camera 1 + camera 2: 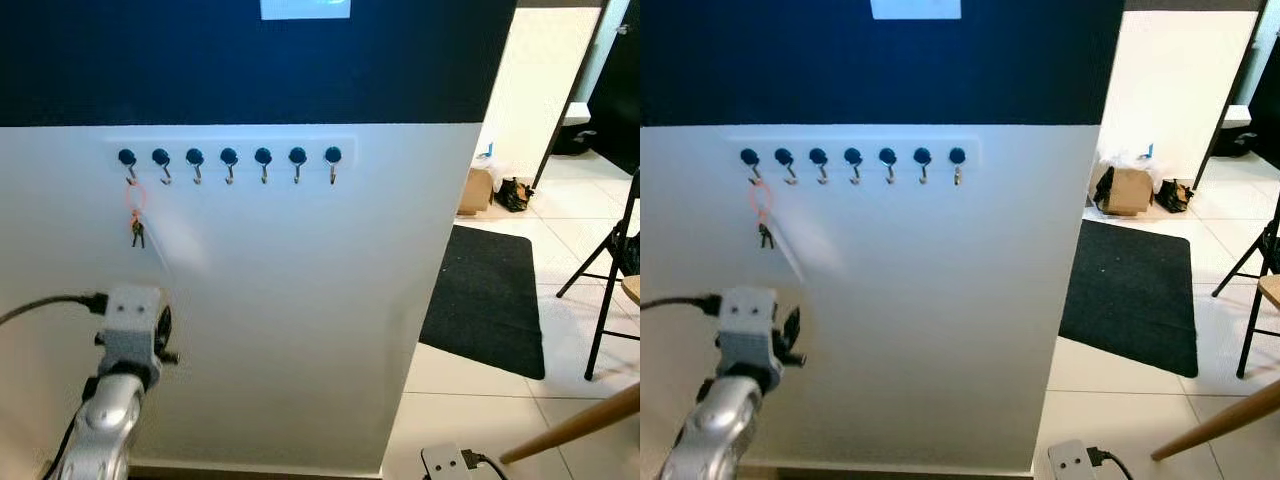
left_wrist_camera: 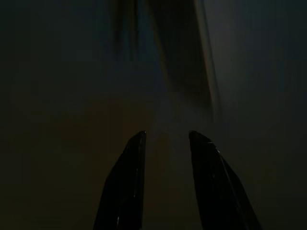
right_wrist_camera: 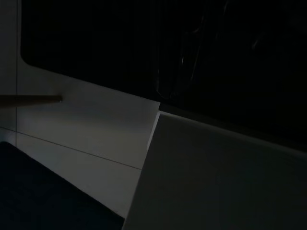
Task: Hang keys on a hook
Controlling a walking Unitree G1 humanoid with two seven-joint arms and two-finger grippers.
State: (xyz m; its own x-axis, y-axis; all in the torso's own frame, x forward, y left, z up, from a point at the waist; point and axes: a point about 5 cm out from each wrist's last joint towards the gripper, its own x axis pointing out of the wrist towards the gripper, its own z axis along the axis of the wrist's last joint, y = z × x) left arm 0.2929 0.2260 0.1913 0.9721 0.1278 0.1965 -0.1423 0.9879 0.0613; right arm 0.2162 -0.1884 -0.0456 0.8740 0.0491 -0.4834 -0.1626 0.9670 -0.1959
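Observation:
A row of several blue-knobbed hooks (image 1: 229,160) runs along the white wall. From the leftmost hook (image 1: 128,162) hangs an orange ring (image 1: 135,198) carrying small dark keys (image 1: 137,233). My left gripper (image 2: 165,136) is raised at the lower left, below the keys and apart from them, pointing at the wall. Its two black fingers (image 2: 127,182) stand open with nothing between them. In the head view its wrist (image 1: 132,325) shows with a black cable. My right arm hangs idle low on the right, its wrist box (image 1: 447,463) at the picture's bottom edge.
The wall ends at a corner on the right. Beyond it lie white floor tiles, a black mat (image 1: 490,300), a cardboard box (image 1: 475,190) and a black folding chair (image 1: 610,265). A wooden pole (image 1: 570,430) slants across the bottom right.

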